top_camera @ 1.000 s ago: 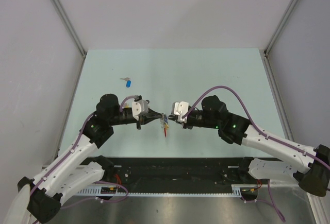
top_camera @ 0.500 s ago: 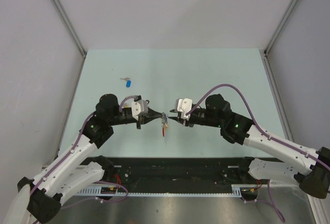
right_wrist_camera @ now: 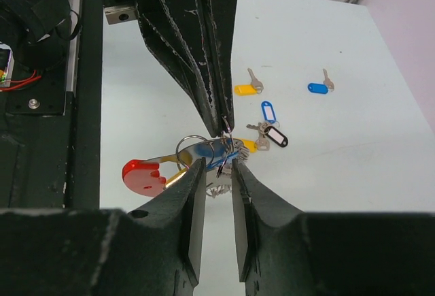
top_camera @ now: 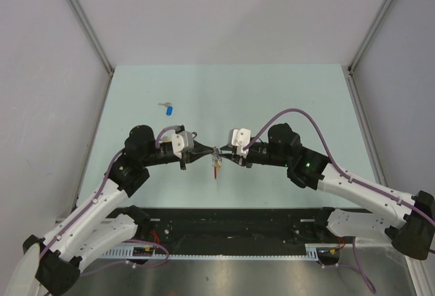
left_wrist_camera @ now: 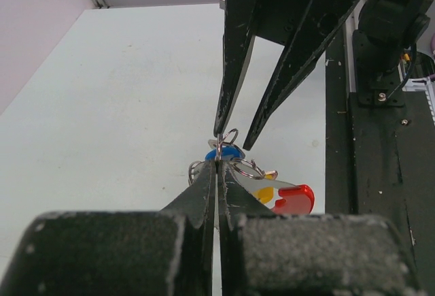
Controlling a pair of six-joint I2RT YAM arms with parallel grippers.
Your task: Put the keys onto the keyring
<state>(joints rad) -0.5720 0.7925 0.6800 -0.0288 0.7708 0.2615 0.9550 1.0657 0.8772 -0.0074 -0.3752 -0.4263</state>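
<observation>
Leftward since 0.5 s ago w/ the R gripper (right_wrist_camera: 217, 168), we're straddling the keyring (left_wrist_camera: 296, 199), jaws parted, while the L gripper (left_wrist_camera: 217, 168) is clenching it aloft opposite, tip-to-tip, over the table's (top_camera: 285, 99) near-edge middle.

We look down on a pale mint-green table (top_camera: 272, 99) with a smooth matte top, lit evenly from above so that shadows on it stay soft and faint. Plain panels in a greyish lilac close it in: a back wall (top_camera: 231, 10), a left wall (top_camera: 41, 71) and a right wall (top_camera: 401, 58). Two slim aluminium posts (top_camera: 81, 20) run along the seams where these panels meet (they slant outward in our overhead view). A black base plate (top_camera: 272, 224) spans the near edge of the table, with a white slotted cable duct (top_camera: 224, 255) in front of it. Nearest to us lies a brushed steel surface (top_camera: 231, 279) with a dull sheen.
</observation>
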